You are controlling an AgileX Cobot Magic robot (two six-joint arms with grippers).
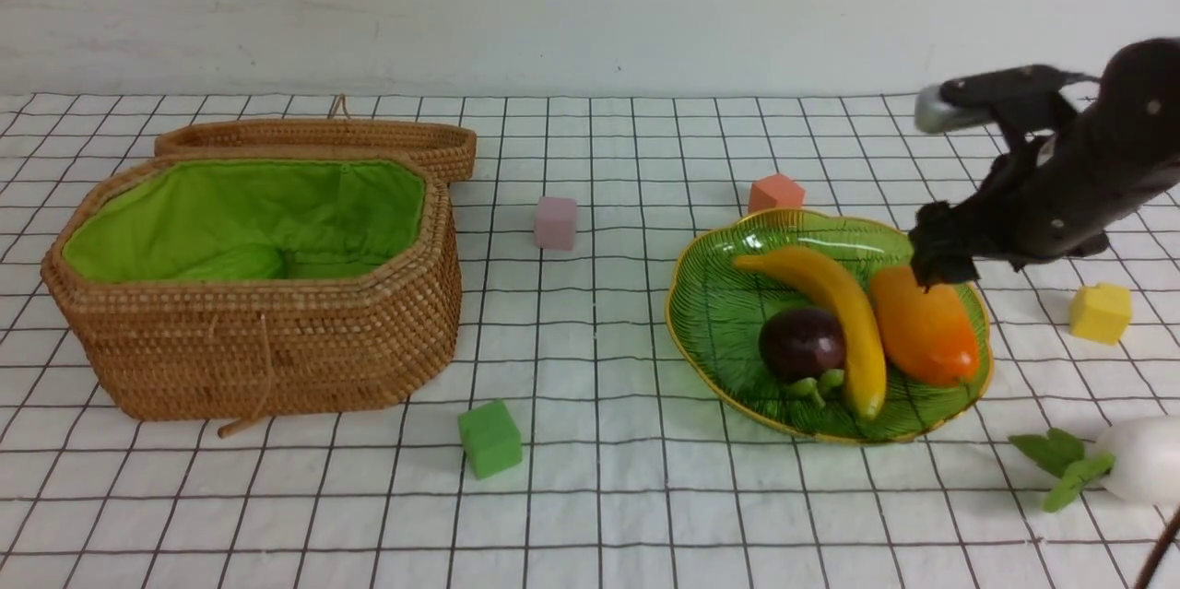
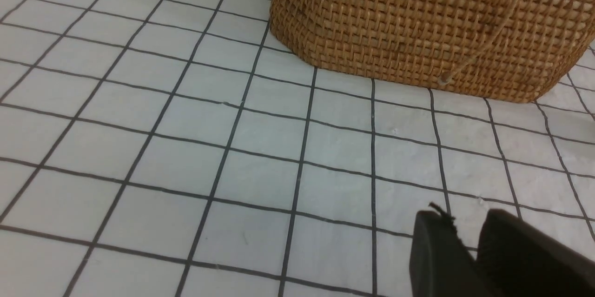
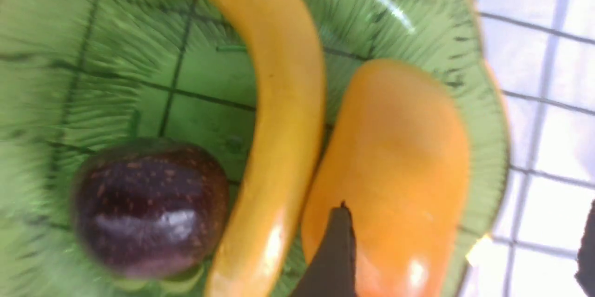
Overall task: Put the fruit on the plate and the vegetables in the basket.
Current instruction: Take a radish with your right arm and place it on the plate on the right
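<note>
The green ribbed plate (image 1: 719,312) holds the yellow banana (image 1: 843,312), the dark-purple mangosteen (image 1: 800,342) and the orange mango (image 1: 926,326). My right gripper (image 1: 940,259) is open and empty, just above the mango's far end. The right wrist view shows the mango (image 3: 399,148), banana (image 3: 283,102), mangosteen (image 3: 148,204) and plate (image 3: 93,55) under that gripper (image 3: 465,222). The woven basket (image 1: 277,349) stands open at the left with the light-green gourd (image 1: 235,265) inside. The white radish (image 1: 1143,460) lies at the front right. The carrot is out of view. My left gripper (image 2: 465,222) is partly open and empty above the cloth near the basket (image 2: 418,23).
The basket's lid (image 1: 313,139) lies behind the basket. Foam cubes are scattered: pink (image 1: 556,222), orange (image 1: 775,193) behind the plate, yellow (image 1: 1100,312) at the right, green (image 1: 489,438) in front. A white wall stands behind the table.
</note>
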